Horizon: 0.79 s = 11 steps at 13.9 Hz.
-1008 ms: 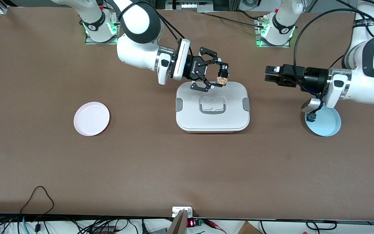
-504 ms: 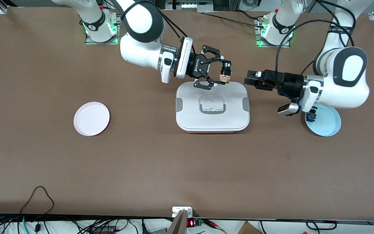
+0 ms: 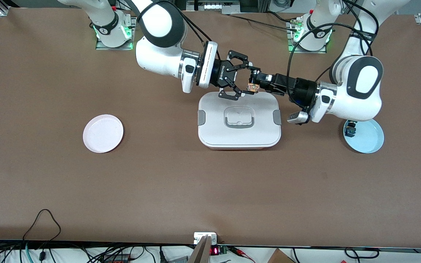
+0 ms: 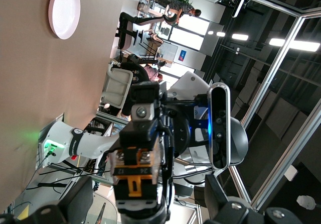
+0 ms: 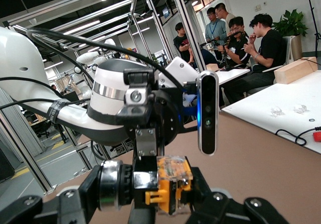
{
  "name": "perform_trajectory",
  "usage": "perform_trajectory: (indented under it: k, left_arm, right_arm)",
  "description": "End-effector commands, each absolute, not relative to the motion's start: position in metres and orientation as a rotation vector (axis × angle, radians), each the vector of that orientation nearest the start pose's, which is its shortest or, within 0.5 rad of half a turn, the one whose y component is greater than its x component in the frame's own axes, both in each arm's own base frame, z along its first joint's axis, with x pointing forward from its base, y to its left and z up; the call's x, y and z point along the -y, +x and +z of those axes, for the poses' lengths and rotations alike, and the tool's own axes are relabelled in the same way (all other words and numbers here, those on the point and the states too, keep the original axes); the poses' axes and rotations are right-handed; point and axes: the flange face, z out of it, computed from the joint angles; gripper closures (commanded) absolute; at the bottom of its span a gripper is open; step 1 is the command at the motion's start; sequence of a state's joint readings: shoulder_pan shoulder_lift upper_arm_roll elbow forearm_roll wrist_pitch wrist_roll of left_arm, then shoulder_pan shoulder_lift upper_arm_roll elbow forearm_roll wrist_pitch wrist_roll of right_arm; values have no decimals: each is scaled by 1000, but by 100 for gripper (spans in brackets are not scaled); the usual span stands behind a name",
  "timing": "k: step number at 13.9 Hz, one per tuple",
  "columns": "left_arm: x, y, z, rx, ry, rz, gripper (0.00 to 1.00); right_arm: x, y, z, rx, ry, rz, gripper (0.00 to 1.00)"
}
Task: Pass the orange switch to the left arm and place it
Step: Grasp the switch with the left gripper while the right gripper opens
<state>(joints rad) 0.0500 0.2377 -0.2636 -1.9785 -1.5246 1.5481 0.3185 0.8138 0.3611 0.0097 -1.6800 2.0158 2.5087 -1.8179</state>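
Observation:
The orange switch [image 3: 252, 87] hangs in the air over the edge of the white box [image 3: 239, 137] that lies toward the robots' bases. My right gripper [image 3: 251, 83] is shut on it, one finger on the round black cap and one on the orange body [image 5: 170, 184]. My left gripper [image 3: 257, 81] reaches in from the left arm's end of the table. Its fingers stand open on either side of the switch [image 4: 136, 176], apart from it.
A pink plate [image 3: 103, 133] lies toward the right arm's end of the table. A blue plate [image 3: 369, 138] lies toward the left arm's end, with a small blue-and-green switch part [image 3: 350, 130] on it. Cables run along the table's near edge.
The left arm has swung from over the blue plate toward the box, bringing its open fingers around the switch. The right gripper has kept its hold, shifting only slightly.

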Motion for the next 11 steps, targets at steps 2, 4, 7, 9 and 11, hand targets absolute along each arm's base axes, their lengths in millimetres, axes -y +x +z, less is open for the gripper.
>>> perform_trajectory:
  k: [2,4,7,9,11]
  left_arm:
    - [213,536,407,-62,1515,-392,33]
    - [212,537,406,-75,1500,-390,50]
    - [211,539,407,-81,1488,-383,71]
    - [212,539,408,-78,1488,-381,78]
    - [210,540,411,-75,1488,-374,82]
  right_arm:
    - [-507,477,437,875,-1580,-1032,98]
    - [-506,477,437,875,-1581,-1031,97]
    - [-507,477,437,875,-1580,-1032,97]
    - [-507,477,437,874,-1580,-1031,93]
    - [-506,478,435,865,-1586,-1023,65]
